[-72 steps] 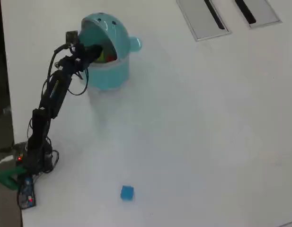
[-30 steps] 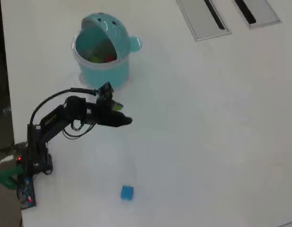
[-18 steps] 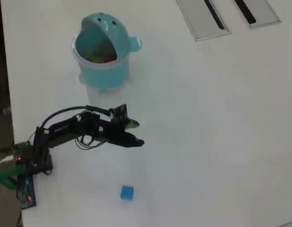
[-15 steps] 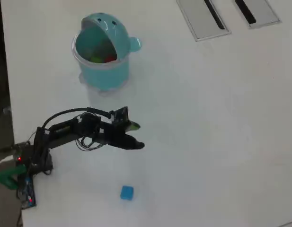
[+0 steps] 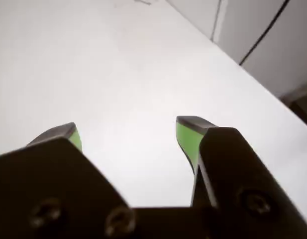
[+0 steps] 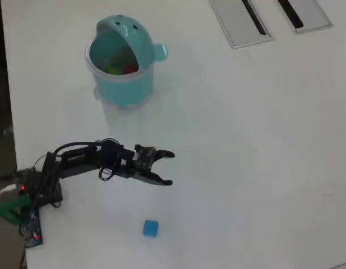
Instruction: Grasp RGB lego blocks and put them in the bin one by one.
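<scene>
White counter (image 6: 262,145) fills the overhead view, and on it the black arm (image 6: 77,162) reaches from its base at the left edge out toward the right, well above the surface. Its hand (image 6: 171,167) is part open, the two tips well apart with only bare counter between them, holding nothing. The wrist view shows the same: two dark jaws with bright green pads (image 5: 187,139) stand apart, the hand (image 5: 127,135) framing an empty white stretch of counter (image 5: 118,69). The blue block (image 6: 151,228) lies on the counter below the hand in the overhead view, near it but clearly apart, and a little left of the fingertips. The teal bin (image 6: 123,63) stands upright near the top left of that view, well away from the hand, its domed hood tilted back so the mouth faces the camera. Inside it a red block (image 6: 129,70) and a yellow-green block (image 6: 112,70) can be made out side by side, though they are small and blurry. A small round knob (image 6: 160,52) sticks out from the right side of the bin. Two flat grey panels (image 6: 240,22) with dark slots lie at the top right of the counter, far from everything else. The blue block does not show in the wrist view.
</scene>
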Robot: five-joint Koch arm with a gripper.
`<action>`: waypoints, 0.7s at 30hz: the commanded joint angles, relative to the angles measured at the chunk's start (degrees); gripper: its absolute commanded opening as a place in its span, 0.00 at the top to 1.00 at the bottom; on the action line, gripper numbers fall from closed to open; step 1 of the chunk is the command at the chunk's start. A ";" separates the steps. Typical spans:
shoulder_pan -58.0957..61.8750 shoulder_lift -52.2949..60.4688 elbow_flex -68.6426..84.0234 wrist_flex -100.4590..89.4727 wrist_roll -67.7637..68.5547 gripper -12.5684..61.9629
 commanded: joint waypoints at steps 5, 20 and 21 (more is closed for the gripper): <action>4.04 -1.32 -1.49 -3.25 3.08 0.36; 14.06 -7.29 -1.76 -1.32 -6.50 0.37; 14.50 -7.56 -1.76 -0.79 -6.59 0.37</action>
